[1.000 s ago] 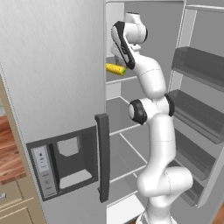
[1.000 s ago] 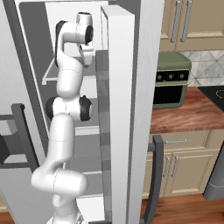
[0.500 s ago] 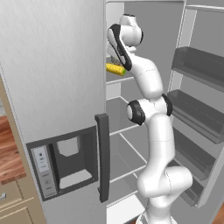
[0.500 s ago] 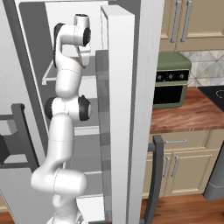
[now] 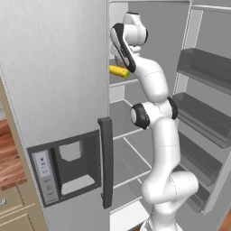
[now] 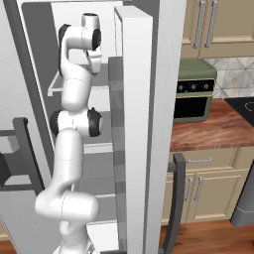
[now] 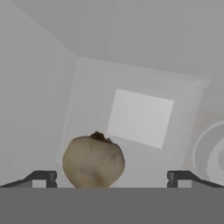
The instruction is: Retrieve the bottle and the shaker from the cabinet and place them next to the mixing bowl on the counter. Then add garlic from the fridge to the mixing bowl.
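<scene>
The fridge [image 5: 58, 90] stands open, and my arm reaches into its upper part. A pale brown garlic bulb [image 7: 93, 161] with a dark stem tip sits on a white inner shelf [image 7: 140, 116]. My gripper [image 7: 111, 179] is open. Its two dark fingertips [image 7: 43, 178] stand wide apart on either side of the garlic, which lies left of the middle between them and touches neither. The bottle, the shaker and the mixing bowl are out of view.
A yellow corn cob [image 5: 118, 71] lies on the shelf beside my arm. Grey door shelves [image 5: 205, 67] hang on the right. A green toaster oven [image 6: 196, 92] stands on the counter [image 6: 208, 131] under closed tan wall cabinets [image 6: 218, 25]. A white round rim [image 7: 212, 151] shows at the right.
The arm's upper links have swung a little to the left. The gripper has stayed open.
</scene>
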